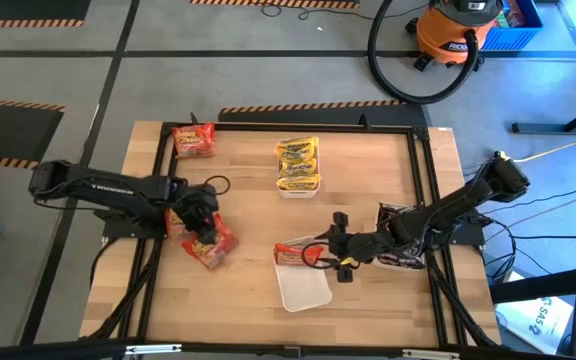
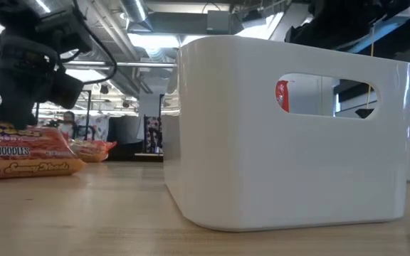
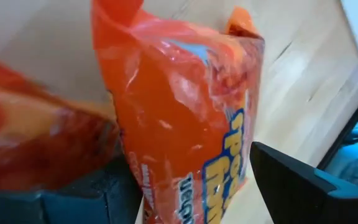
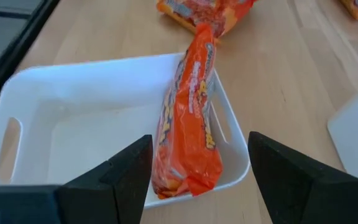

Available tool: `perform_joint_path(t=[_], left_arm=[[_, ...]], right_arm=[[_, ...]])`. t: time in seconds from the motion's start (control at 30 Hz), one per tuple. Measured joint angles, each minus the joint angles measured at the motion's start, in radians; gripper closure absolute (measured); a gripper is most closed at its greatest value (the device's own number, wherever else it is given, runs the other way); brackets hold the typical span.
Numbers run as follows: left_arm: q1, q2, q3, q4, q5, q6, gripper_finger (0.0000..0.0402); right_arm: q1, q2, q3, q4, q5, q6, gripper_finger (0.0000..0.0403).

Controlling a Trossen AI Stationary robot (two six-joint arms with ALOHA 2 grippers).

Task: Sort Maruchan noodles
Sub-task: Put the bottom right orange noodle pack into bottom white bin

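The right gripper point(image 1: 340, 247) hovers at centre-right of the high view, fingers spread wide over the white rectangular plastic tray point(image 1: 308, 292). One orange-red crinkly ramen packet point(image 4: 188, 118) stands on edge inside that tray, leaning against its side wall. At left-centre, the left gripper point(image 1: 204, 222) sits on a heap of red ramen packets point(image 1: 211, 244), its fingers point(image 3: 294, 183) apart on either side of one upright packet point(image 3: 185, 118). Yellow ramen packets point(image 1: 297, 161) fill a second white tray point(image 1: 298, 190) at upper centre. Another red packet point(image 1: 193, 139) lies at the upper left of the wooden table point(image 1: 248, 170).
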Motion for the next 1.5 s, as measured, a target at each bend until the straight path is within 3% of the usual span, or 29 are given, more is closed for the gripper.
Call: perform_joint_path(t=[0.17, 0.47, 0.63, 1.0, 1.23, 1.5], left_arm=[[-0.026, 0.041, -0.044, 0.141, -0.003, -0.035, 0.0138], [-0.085, 0.142, -0.053, 0.253, -0.022, -0.053, 0.0145], [-0.111, 0.145, -0.055, 0.315, -0.004, -0.027, 0.0174], [-0.118, 0.141, -0.057, 0.337, -0.004, 0.013, 0.0276], [-0.118, 0.134, -0.044, 0.33, -0.006, 0.028, 0.0289], [-0.128, 0.135, 0.068, 0.268, -0.048, 0.106, 0.029]], right_arm=[[0.0, 0.005, 0.0, 0.0, 0.002, 0.0, 0.016], [0.0, 0.005, 0.0, 0.005, 0.016, 0.0, 0.016], [0.0, 0.005, 0.0, 0.005, 0.016, 0.0, 0.016], [0.0, 0.005, 0.0, 0.005, 0.016, 0.001, 0.016], [0.0, 0.005, 0.0, 0.004, 0.016, 0.011, 0.016], [0.0, 0.002, 0.001, 0.003, 0.01, 0.053, 0.016]])
